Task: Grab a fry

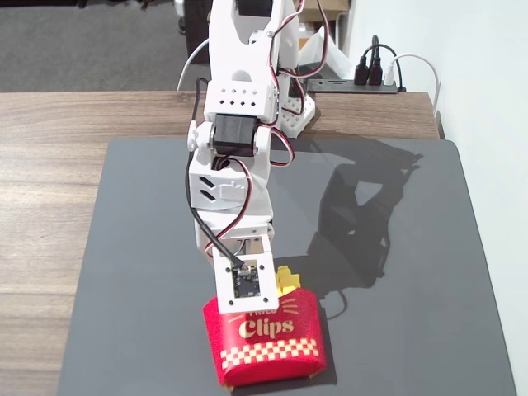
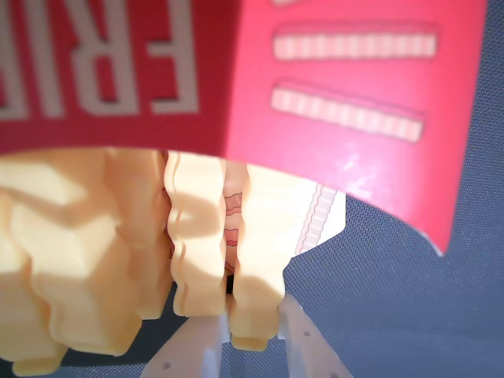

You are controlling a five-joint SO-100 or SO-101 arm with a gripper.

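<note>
Dark mat [image 1: 396, 330] laid on a wooden table [image 1: 49, 206] beside a white wall [image 1: 487, 49].

In the fixed view, the wood-grain tabletop is covered over most of its width by a dark grey mat with rounded corners; bare wood is left showing along the left side and the far edge. Grey carpet [image 1: 91, 41] is seen beyond the table. A white wall is seen on the right, with a black power strip [image 1: 363, 82] at its foot into which black and white plugs are set. Sharp shadows [image 1: 363, 198] are cast rightward across the mat.
</note>
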